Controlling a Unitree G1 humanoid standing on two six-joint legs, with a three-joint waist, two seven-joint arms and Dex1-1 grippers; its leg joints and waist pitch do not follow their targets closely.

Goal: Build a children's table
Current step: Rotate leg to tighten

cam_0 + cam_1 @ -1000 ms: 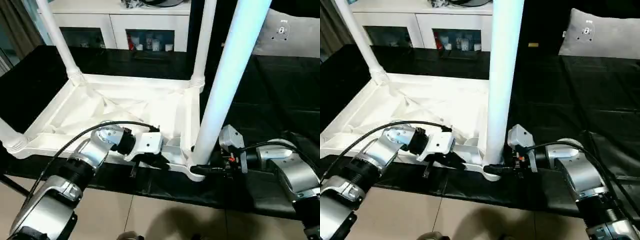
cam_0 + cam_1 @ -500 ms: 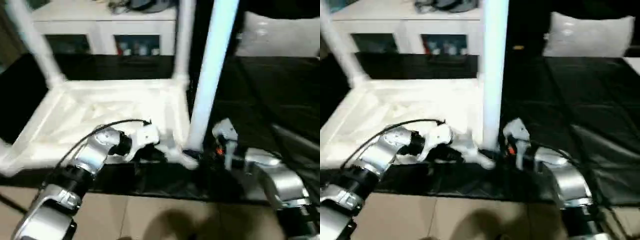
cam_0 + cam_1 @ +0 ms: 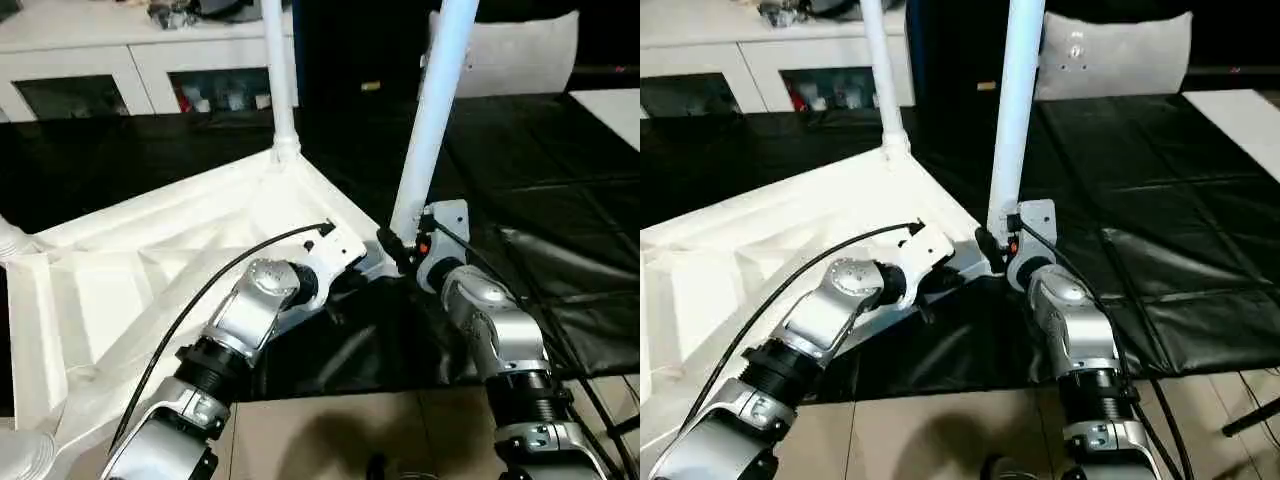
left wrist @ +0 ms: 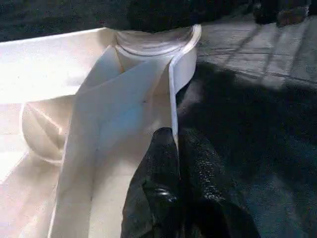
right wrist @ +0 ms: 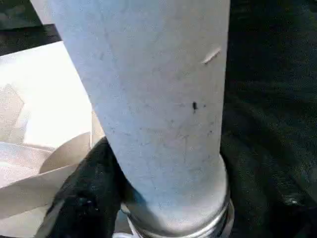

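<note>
On black cover: children's table upside-down | left fingers pinch rim | right fingers apparently clasp leg

Large black-covered work surface spans frame. White children's table lies on it upside down at left, legs up. Grey pillow rests at upper right, far edge.
</note>
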